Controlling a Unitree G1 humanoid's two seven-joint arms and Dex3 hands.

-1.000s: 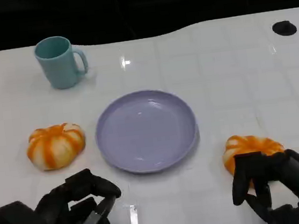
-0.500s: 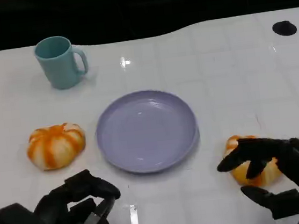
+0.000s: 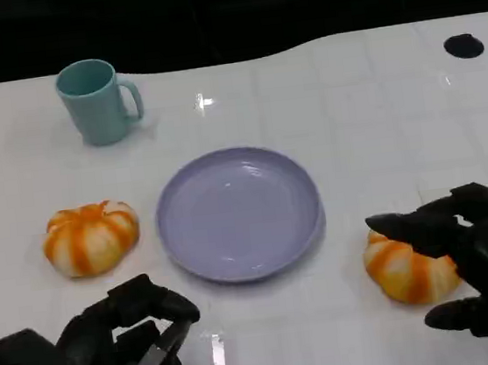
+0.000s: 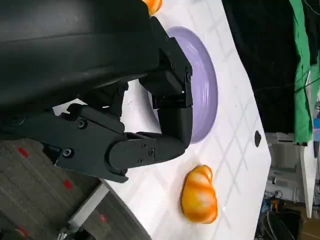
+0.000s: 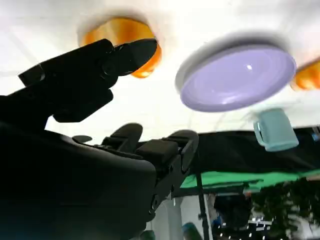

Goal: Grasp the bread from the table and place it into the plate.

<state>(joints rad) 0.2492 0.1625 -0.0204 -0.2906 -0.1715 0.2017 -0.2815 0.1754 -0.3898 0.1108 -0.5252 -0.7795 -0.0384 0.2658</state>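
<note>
Two orange-and-white breads [image 3: 411, 267] [image 3: 91, 238] (pumpkin-shaped) lie flanking the empty lavender plate [image 3: 239, 211].

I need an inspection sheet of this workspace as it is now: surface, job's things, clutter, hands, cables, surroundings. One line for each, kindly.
Surface: white table, glossy, with a dark round hole near its far right edge.
Job's things: purple plate at the centre, nothing in it; one bread to its left, a second bread to its right, both on the table.
Clutter: teal mug, upright, far left.
Hands: right hand open above the second bread, not yet holding it; left hand low at the near edge, fingers curled, holding nothing.
Cables: nothing seen.
Surroundings: dark backdrop behind the table; green cloth in the left wrist view.
</note>
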